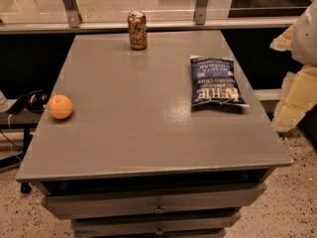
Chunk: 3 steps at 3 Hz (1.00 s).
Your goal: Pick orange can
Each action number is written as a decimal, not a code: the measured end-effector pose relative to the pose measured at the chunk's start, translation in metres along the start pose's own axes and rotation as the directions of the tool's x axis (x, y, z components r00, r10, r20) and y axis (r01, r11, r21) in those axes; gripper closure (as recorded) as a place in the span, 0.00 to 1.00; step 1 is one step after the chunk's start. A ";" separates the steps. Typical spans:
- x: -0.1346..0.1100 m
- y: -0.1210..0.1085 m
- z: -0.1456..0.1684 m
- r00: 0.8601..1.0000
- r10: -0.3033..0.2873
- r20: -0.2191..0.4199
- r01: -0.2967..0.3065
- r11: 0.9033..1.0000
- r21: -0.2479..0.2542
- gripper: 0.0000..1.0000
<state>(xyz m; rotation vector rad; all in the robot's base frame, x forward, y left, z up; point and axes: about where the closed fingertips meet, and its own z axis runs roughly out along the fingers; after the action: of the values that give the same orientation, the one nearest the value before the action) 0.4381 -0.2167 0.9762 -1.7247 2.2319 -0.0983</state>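
The orange can point(137, 30) stands upright at the far edge of the grey table point(148, 133), a little left of centre. It is orange-brown with a mottled print and a silvery top rim. My gripper point(297, 100) shows as a pale cream shape at the right edge of the camera view, beyond the table's right side and partly cut off. It is far from the can, with nothing visibly in it.
A round orange fruit point(60, 106) lies near the table's left edge. A blue chip bag point(215, 82) lies flat on the right side. Drawers point(158, 205) sit below the tabletop. Headphones point(30, 101) rest on a low stand at the left. A rail point(148, 25) runs behind the table.
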 end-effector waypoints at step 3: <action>-0.055 -0.051 0.025 0.975 0.051 0.216 -0.061 0.997 0.039 0.00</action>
<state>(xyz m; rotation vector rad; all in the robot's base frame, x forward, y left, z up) 0.5051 -0.1744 0.9759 -1.5668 2.1022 0.0484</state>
